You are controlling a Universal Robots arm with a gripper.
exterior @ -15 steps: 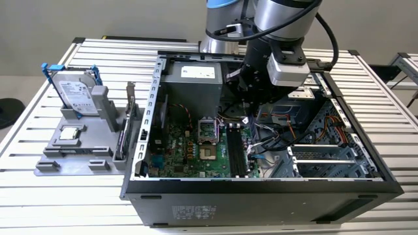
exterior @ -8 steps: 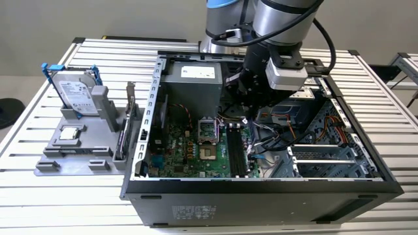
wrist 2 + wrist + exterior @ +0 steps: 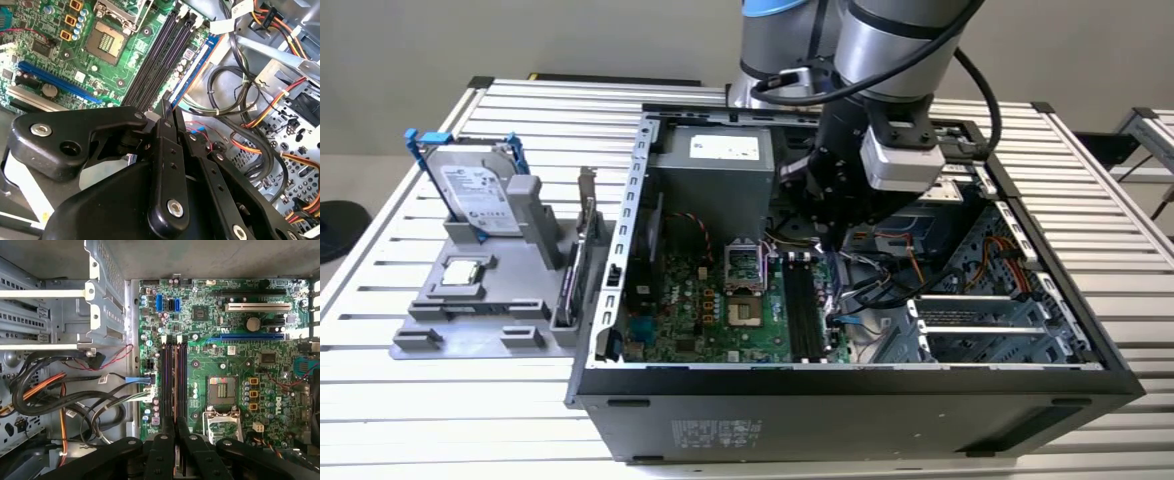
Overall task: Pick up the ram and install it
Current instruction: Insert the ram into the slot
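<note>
Exterior view: gripper [image 3: 834, 238] hanging inside PC case [image 3: 854, 385], over memory slots [image 3: 803, 305]; parts fixture [image 3: 480, 300] sitting at the exterior view's left.

Second wrist view: fingers pressing nearly together, slot ends just beyond.

First wrist view: thin edge-on strip, likely ram [image 3: 175, 380], being pinched and lying along the slots. Judging insertion step underway; seating calling for straight alignment.

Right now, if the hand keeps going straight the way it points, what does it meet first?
Most likely the long black memory slots on the green motherboard: the hand points along them in both wrist views. How far above them it sits is unclear.
</note>
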